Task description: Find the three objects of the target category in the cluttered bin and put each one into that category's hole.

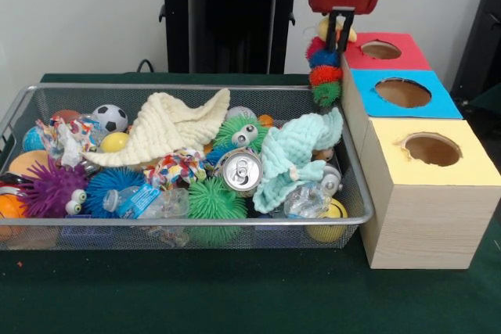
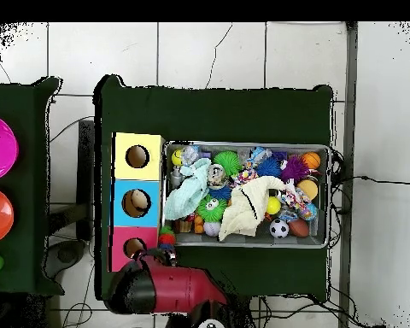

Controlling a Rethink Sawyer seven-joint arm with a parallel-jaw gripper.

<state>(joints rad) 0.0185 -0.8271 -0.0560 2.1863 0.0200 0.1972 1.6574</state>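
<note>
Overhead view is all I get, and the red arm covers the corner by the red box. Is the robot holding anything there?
Observer: Yes. The front view shows the gripper shut on a segmented toy. Its yellow head is up, and pink, blue, orange and green segments dangle below.
Operator: Is it above the red opening?
Observer: No. It hangs beside the red-topped box, on the bin's side, short of the hole.
</note>
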